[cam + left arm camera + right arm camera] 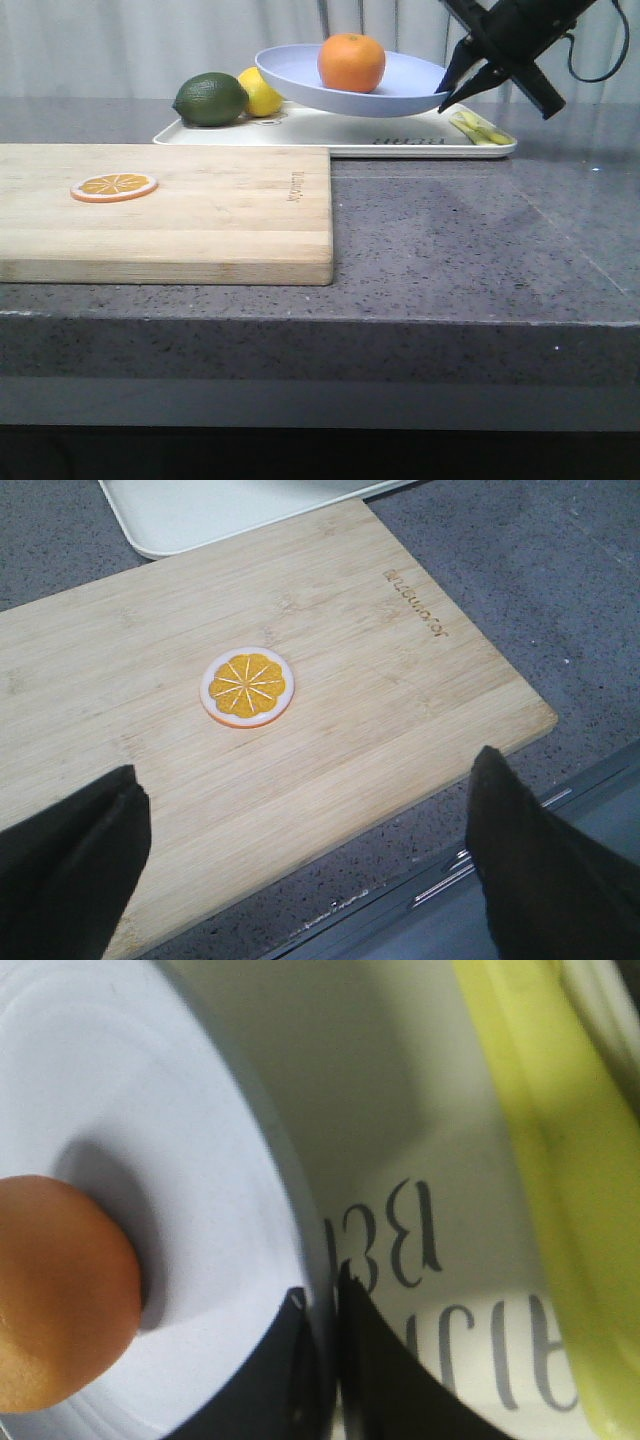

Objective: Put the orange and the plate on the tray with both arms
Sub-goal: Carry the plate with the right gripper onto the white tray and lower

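The orange (351, 62) lies in the lavender-blue plate (300, 75), which hangs tilted just above the cream-white tray (320, 133) at the back of the counter. My right gripper (452, 92) is shut on the plate's right rim. Its wrist view shows the rim of the plate (150, 1110) pinched between the two fingers at the right gripper (322, 1300), the orange (60, 1300) inside, and the tray (400, 1090) with printed letters beneath. My left gripper (305, 820) is open and holds nothing above the near edge of the wooden board; it is out of the front view.
A wooden cutting board (190, 215) with an orange slice (113, 186) fills the left front. An avocado (211, 99) and lemon (262, 93) rest at the tray's left end, and a yellow-green object (480, 127) at its right end.
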